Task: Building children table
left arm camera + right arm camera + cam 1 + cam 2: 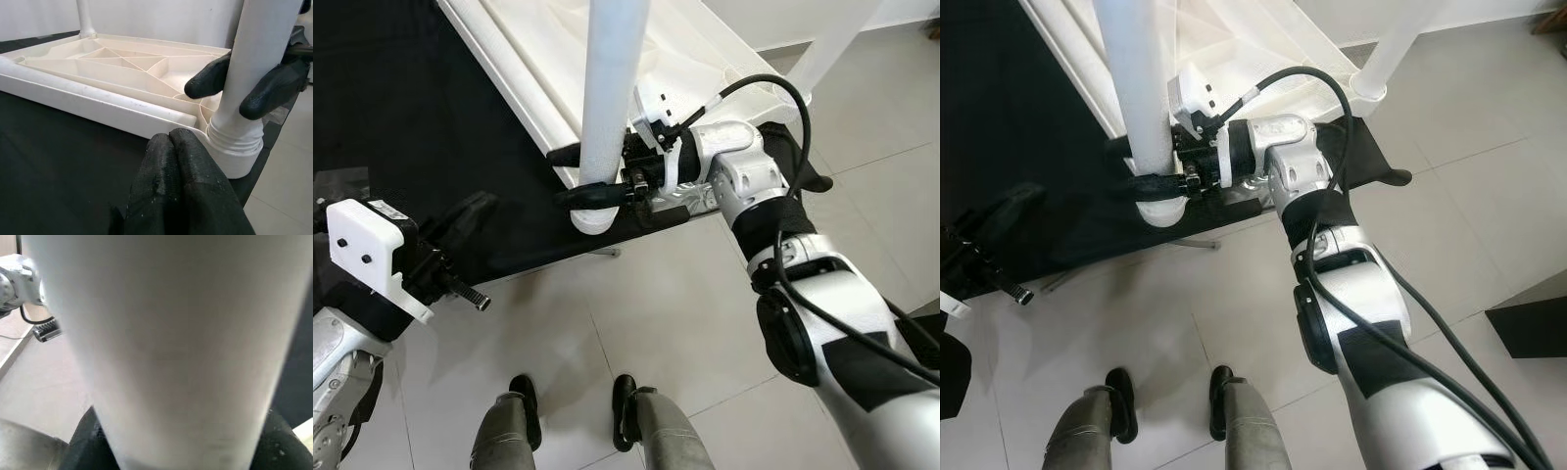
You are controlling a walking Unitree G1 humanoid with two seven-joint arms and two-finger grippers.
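I am looking down at a pale grey tiled floor (685, 323) and a table with a black cloth mat (421, 127) spread over it, and a white wall behind in the left wrist view. On that mat lies the white plastic children's tabletop (98, 78), turned underside up so its ribbed bracing shows. I take that tabletop as my landmark.

I count three white round plastic legs standing up from it. The near leg (612, 88) stands upright in the corner socket (234, 147) of the tabletop closest to me, at the mat's edge. The other two legs rise from other corners beyond it, well apart from the first.

My right gripper (597, 176) is clamped around the near leg just above the socket, one black finger on each side of the tube; in the left wrist view those fingers (210, 78) press against the leg. The right wrist camera sits right against the white tube.

My left gripper (183, 142) hangs over the mat just beside that same tabletop corner, fingers pressed together and holding nothing, apart from the leg.

At the bottom, near the mat's edge, I see my two grey legs with black feet (524, 392) on the tiles.
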